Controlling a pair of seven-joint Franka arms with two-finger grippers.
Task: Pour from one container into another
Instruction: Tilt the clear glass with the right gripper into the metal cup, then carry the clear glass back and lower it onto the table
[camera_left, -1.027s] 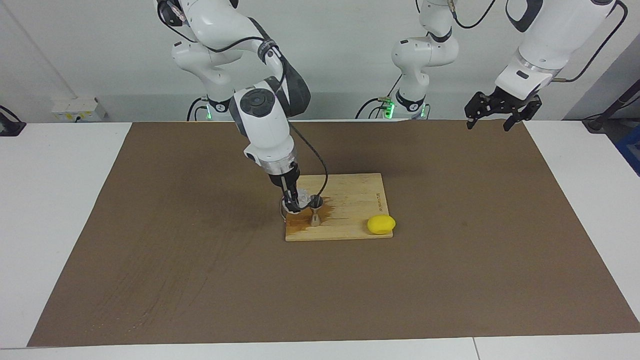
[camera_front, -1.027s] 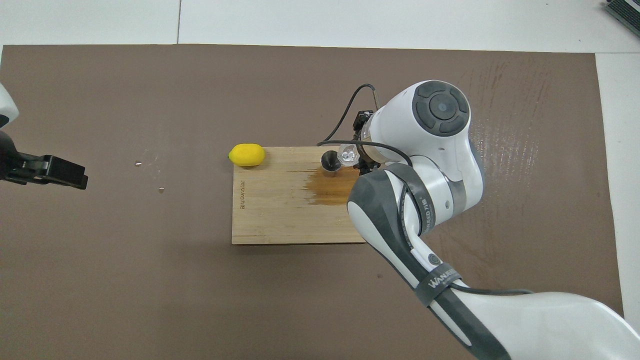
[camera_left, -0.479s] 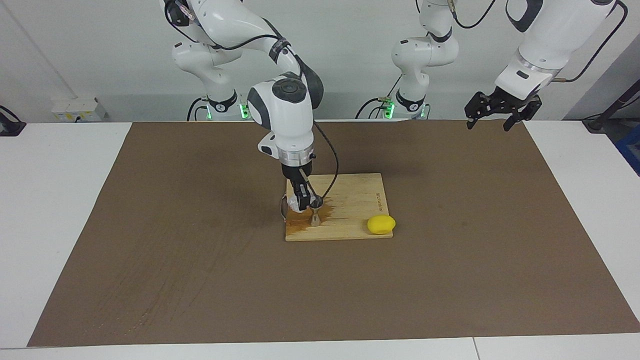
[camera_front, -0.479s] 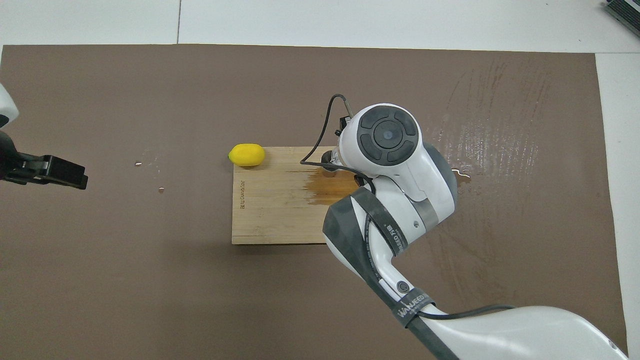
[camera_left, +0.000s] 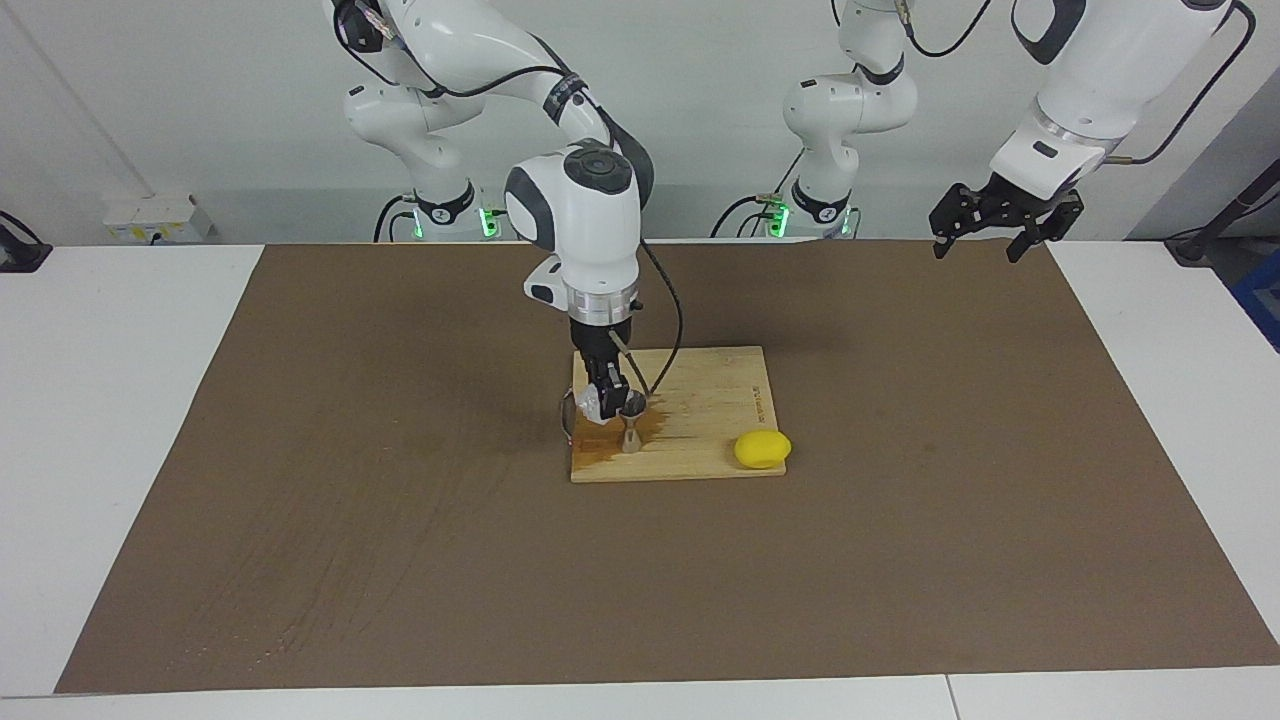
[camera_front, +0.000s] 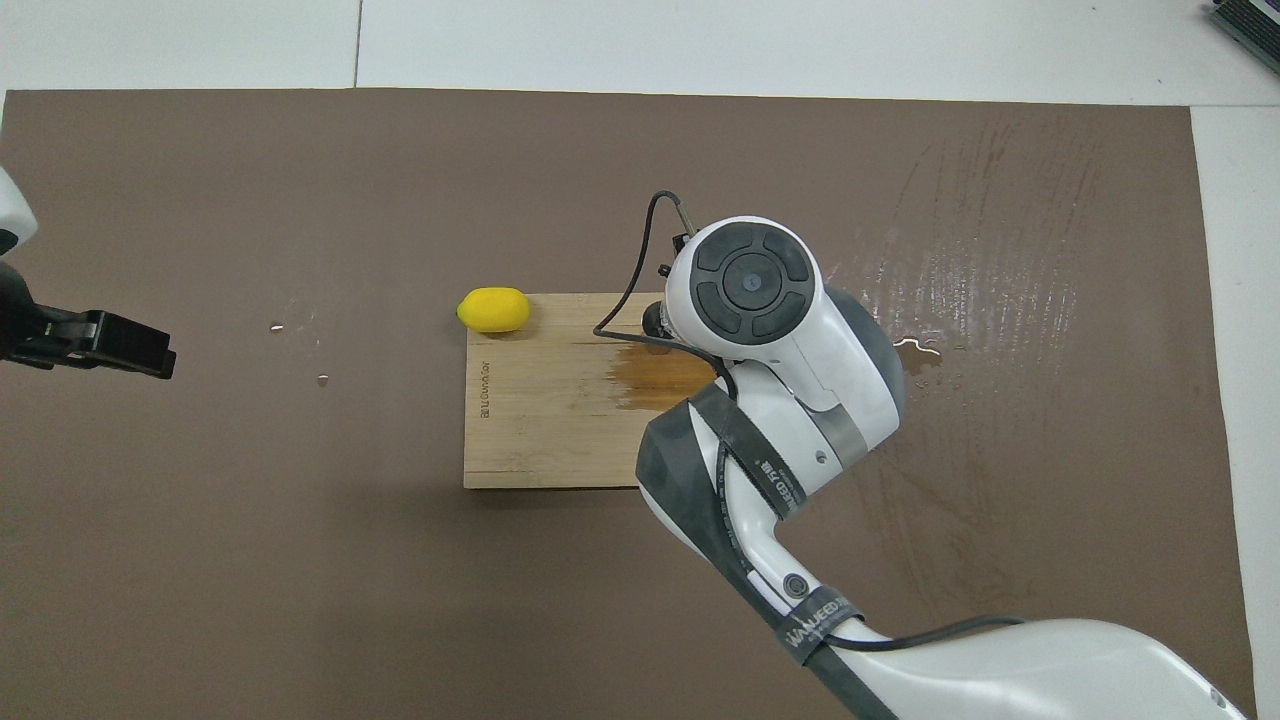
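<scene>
My right gripper (camera_left: 607, 398) is shut on the tiny clear plastic cup (camera_left: 592, 404) and holds it low over the wooden board (camera_left: 705, 400). The cup is close beside the top rim of the silvery hourglass jigger (camera_left: 632, 426), toward the right arm's end. The jigger stands upright on the board, in a dark wet stain (camera_left: 608, 442). In the overhead view my right wrist hides the cup, and only a sliver of the jigger (camera_front: 652, 318) shows. My left gripper (camera_left: 985, 240) waits open, raised over the mat's corner at the left arm's end.
A yellow lemon (camera_left: 762, 449) lies at the board's corner farther from the robots, toward the left arm's end. The wet stain also shows on the board (camera_front: 662, 378). A small puddle (camera_front: 920, 348) and wet streaks lie on the brown mat toward the right arm's end.
My right wrist has swung from a slant to nearly upright over the board, turning the cup beside the jigger's rim. It now hides the cup from overhead. The left arm has not moved.
</scene>
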